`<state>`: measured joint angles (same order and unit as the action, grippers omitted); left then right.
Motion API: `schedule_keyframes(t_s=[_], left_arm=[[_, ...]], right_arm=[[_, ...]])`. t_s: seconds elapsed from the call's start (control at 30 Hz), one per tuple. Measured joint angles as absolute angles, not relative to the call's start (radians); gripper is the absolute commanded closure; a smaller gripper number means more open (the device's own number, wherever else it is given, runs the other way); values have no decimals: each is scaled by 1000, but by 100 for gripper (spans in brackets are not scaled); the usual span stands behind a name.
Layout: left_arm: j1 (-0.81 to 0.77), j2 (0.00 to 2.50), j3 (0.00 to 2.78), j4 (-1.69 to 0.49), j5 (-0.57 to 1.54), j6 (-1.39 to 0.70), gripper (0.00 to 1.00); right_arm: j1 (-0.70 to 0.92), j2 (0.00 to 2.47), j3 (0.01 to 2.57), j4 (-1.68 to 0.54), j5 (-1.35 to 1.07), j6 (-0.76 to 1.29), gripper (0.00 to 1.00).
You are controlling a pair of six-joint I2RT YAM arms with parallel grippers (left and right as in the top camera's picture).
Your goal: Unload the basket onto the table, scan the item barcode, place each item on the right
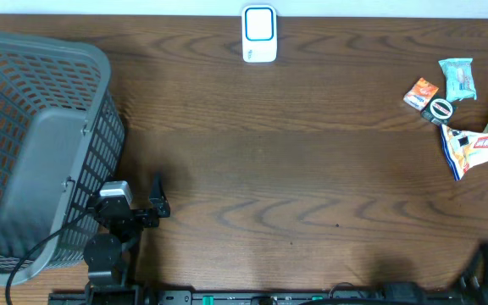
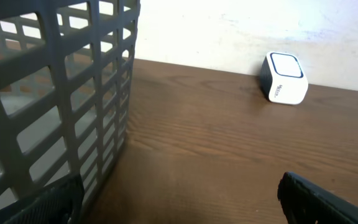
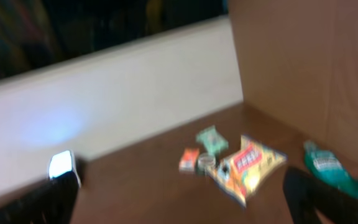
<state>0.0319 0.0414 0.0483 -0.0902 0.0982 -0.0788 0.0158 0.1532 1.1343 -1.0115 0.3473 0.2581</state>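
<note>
Snack packet (image 1: pixel 481 142) lies on table (image 1: pixel 312 169), well apart from scanner (image 1: pixel 259 34).

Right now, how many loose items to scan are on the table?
5. Far right cluster: orange box, teal packet, round item, snack bag. A fifth, teal pouch, shows only in the blurred right wrist view, beside the bag. Others may lie off-frame.

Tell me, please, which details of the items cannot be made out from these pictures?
- Yellow-and-white snack packet: barcode too small in overhead view, blurred in right wrist view.
- Small orange box and pale green packet: print too small overhead, blurred in right wrist view.
- Round teal object: blurred in right wrist view, not seen in the overhead view; unidentifiable.
</note>
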Motion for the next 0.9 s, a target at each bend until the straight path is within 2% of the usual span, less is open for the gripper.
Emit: schedule_keyframes(t_s=[0.27,0.43,0.9], left_arm=[[32,41,48,-90,98,-79,2],[32,41,48,-90,98,-79,2],[32,41,48,-90,98,-79,2]], right_arm=[[-39,145,653,-510,310,256,1],[-43,34,400,-278,252,256,1],[-44,14,121,-109,197,266,1]])
